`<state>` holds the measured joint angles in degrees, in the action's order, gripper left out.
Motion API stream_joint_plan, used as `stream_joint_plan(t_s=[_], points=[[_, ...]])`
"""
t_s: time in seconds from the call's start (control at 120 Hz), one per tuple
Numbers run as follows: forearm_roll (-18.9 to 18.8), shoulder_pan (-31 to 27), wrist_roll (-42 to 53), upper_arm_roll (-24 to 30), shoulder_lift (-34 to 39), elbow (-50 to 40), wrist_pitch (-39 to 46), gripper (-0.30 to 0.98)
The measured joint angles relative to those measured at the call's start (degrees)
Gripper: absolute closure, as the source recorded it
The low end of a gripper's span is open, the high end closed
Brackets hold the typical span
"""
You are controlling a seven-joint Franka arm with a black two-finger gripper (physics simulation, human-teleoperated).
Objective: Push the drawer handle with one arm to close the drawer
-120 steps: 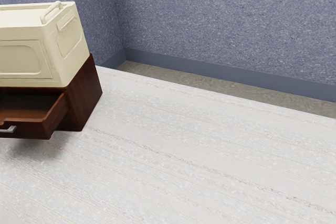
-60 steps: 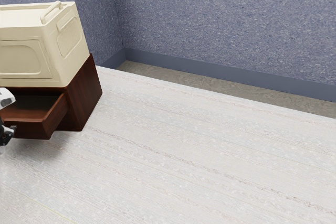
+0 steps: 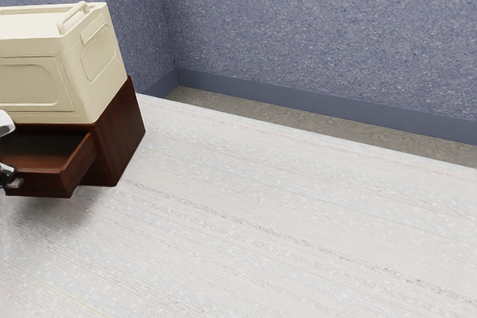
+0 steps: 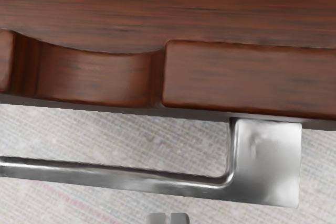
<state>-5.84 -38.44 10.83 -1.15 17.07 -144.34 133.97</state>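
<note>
End effector (image 4: 168, 219) tips look pressed together, as far as I can tell, just in front of the drawer (image 3: 46, 184), near the outer side of its handle (image 4: 105, 177). The drawer sticks out of its dark red-brown cabinet (image 3: 121, 139), so the closing push is the job to do now.

The handle is shiny gray metal, hard and smooth, so the tips might slide along it. It has a long thin bar and a flat, square end (image 4: 268, 163) by the drawer's front. No pinch is needed. The best spot to push is the bar below the round dip (image 4: 94, 77) in the drawer's front, since a push too near the square end could make the drawer go crooked and stick. It should feel stiff but not too heavy, and one slow, straight push should do.

The drawer is wood with streaky lines and soft, round edges. Above it, a cream storage box (image 3: 33, 80) with paneled sides sits on the cabinet. Past the drawer, the surface (image 3: 261, 221) is pale and speckled.
</note>
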Motion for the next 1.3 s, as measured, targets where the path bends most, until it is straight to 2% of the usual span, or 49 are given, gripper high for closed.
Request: stream_joint_plan(t_s=[0.8, 1.075, 1.3], points=[[1.22, -1.00, 9.29, 0.17, -12.80, 13.64, -1.14, 0.79], [1.29, -2.10, 10.62, 0.61, -20.29, 21.95, -2.74, 0.79], [1.16, -0.39, 11.14, 1.38, -25.15, 28.06, -4.91, 0.78]])
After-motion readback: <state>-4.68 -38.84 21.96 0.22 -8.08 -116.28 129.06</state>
